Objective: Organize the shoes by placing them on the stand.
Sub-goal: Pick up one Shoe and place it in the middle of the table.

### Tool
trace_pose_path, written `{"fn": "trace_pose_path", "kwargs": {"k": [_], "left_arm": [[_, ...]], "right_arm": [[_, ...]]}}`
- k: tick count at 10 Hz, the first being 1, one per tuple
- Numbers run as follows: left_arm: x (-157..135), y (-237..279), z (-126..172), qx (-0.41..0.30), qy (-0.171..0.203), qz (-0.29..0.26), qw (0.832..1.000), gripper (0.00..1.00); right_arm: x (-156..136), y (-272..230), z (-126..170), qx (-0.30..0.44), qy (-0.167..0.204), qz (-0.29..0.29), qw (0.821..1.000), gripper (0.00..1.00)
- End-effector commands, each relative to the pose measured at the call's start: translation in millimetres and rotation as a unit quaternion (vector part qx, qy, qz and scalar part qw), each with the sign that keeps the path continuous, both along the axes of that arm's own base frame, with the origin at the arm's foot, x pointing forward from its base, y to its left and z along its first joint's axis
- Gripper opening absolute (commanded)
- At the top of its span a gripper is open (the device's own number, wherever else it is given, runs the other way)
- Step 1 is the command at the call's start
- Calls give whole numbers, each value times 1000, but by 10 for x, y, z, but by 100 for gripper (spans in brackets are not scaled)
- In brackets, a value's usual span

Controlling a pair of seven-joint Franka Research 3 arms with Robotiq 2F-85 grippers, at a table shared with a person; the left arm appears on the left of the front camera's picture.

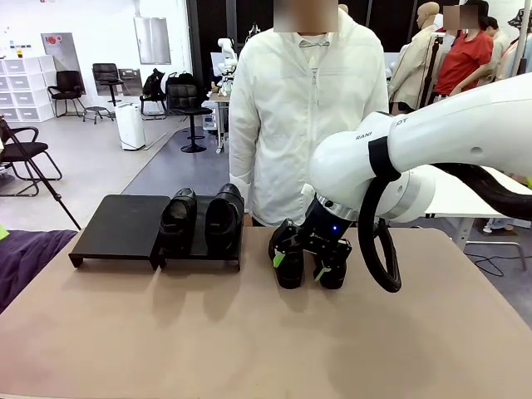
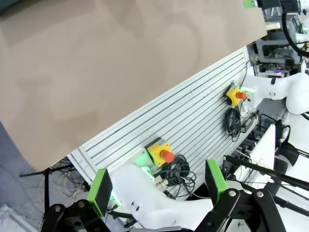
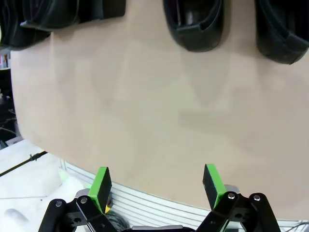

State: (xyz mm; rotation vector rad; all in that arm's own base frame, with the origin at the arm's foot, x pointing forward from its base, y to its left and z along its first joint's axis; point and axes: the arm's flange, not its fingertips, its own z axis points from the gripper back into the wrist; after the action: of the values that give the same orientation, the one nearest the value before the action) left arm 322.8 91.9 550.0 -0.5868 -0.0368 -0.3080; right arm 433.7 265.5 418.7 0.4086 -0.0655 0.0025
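Risk | we hang our right gripper [image 3: 157, 183] spread and empty near two loose shoes [image 3: 193, 24] | a shallow pinch may slip and nudge the neighbour | left gripper [image 2: 158, 186] spread too

The tan table [image 1: 249, 341] carries a low black stand [image 1: 120, 223] on its far left part. The stand is made of two flat sections side by side on short legs. Two shoes [image 1: 179, 218] sit side by side on the stand's right section. Two more shoes [image 3: 193, 24] sit directly on the table just right of the stand, side by side and close to the far edge.
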Motion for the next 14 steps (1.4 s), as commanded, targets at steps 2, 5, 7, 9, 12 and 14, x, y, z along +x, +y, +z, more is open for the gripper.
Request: {"fn": "trace_pose_path", "kwargs": {"k": [2,5,7,9,12,14], "left_arm": [[-16,7,14,-8,-5,-7,1000,100],[-16,7,14,-8,-5,-7,1000,100],[-16,7,14,-8,-5,-7,1000,100],[-16,7,14,-8,-5,-7,1000,100],[-16,7,14,-8,-5,-7,1000,100],[-16,7,14,-8,-5,-7,1000,100]], "right_arm": [[836,259,178,-89,10,-51,995,100],[1426,491,95,-136,24,-92,986,100],[1651,608,-55,-150,17,-119,981,100],[1838,578,-218,-155,-13,-152,976,100],[1995,367,-233,-185,16,-140,972,100],[2013,284,-334,-197,19,-145,970,100]]}}
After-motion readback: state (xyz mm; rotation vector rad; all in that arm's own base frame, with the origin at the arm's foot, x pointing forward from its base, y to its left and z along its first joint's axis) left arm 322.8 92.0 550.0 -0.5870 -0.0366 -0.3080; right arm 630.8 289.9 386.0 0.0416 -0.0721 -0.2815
